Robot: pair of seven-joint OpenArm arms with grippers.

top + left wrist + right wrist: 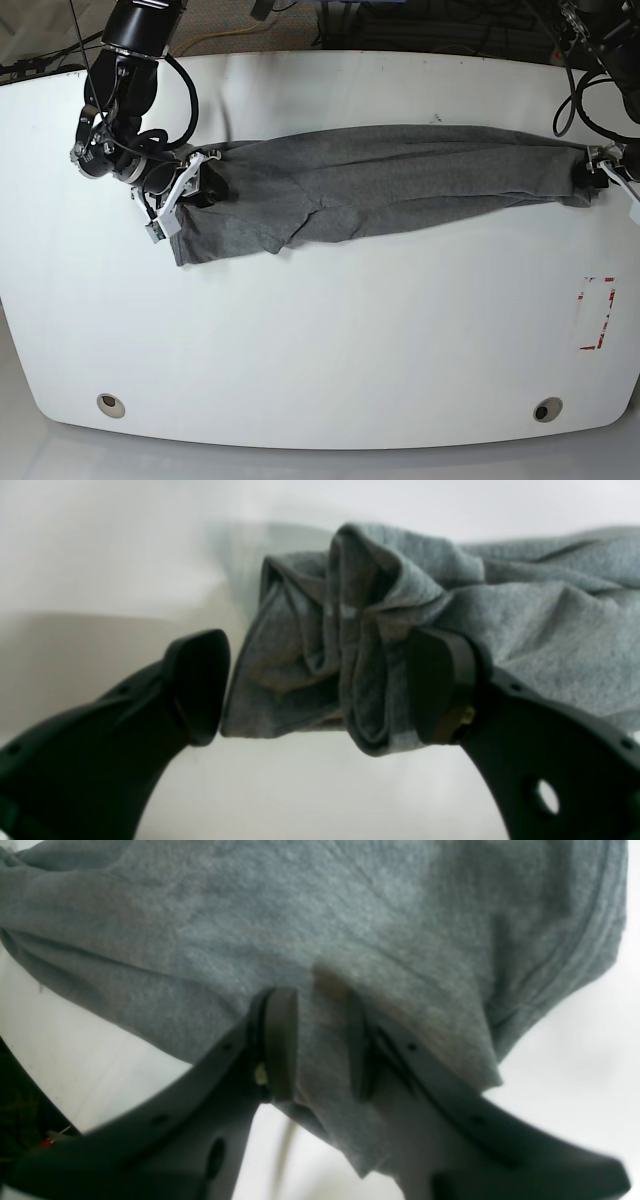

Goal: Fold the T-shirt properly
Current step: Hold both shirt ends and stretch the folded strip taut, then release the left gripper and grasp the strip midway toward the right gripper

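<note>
The T-shirt [400, 180] lay stretched in a long band across the upper half of the base view, on the white table [320, 350], running from the left gripper [590, 178] at the right edge to the right gripper [195, 185] at the upper left. Its middle was bunched into lengthwise folds, and a flatter flap of cloth spread out below the right gripper, toward the lower left.

In the left wrist view, the left gripper [320, 690] stood with its jaws wide apart. A bunched, creased end of the shirt [350, 645] sat between them, lying beneath the finger [440, 685] at the right of the frame, while the other finger [200, 685] stood just beside the cloth edge; whether it touched could not be told.

In the right wrist view, the right gripper [320, 1045] had its jaws drawn close together, pinching a fold of the shirt [320, 930] between the pads. The cloth filled the top of that frame.

A red-marked rectangle [597, 313] sat on the table at the right.
</note>
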